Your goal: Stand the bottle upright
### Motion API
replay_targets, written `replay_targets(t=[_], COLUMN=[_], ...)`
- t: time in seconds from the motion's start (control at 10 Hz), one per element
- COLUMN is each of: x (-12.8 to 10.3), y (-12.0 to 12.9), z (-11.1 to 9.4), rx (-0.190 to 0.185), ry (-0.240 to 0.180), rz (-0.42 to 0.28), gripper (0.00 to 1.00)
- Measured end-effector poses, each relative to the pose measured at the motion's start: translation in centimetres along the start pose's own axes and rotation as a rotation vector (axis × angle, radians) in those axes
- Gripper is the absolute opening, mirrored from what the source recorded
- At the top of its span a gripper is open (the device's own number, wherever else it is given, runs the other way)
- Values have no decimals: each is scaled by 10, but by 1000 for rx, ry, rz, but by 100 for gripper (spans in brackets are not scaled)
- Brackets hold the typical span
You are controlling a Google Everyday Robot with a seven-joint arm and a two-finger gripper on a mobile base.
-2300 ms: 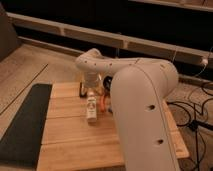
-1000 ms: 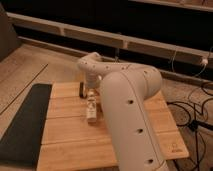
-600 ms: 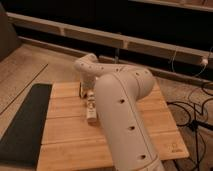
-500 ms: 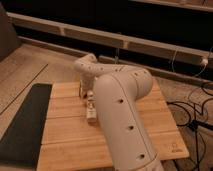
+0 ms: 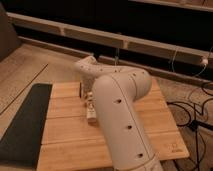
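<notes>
- The slim, whitish plastic bottle (image 5: 92,114) is sitting on the slatted wooden tabletop (image 5: 65,135), beside the smooth white arm (image 5: 120,115).
- The claw (image 5: 89,98) is hanging close over it (whether clenched or released, I cannot tell).

1. The large white arm link (image 5: 122,120) has been swung to the left. Earlier it was over the right part of the tabletop (image 5: 65,132); now it lies across the middle, from the far edge to the near edge.
2. By this move, a wide strip of wood along the right edge, down to the near right corner, has been uncovered.
3. The upper end of the arm has been brought slightly nearer to the far left corner.
4. The gripper (image 5: 89,99) has been lowered a little. It is now found left of the middle, just beyond the far end of the bottle (image 5: 91,114); contact cannot be told.
</notes>
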Motion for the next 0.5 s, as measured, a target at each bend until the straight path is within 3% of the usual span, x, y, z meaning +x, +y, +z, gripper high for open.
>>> replay_targets(t=[0.4,0.5], x=[-9,-10], y=[-1,2], z=[8,8], rx=[-7,-14], ry=[0,-5], rz=[-7,-18], gripper=[64,59])
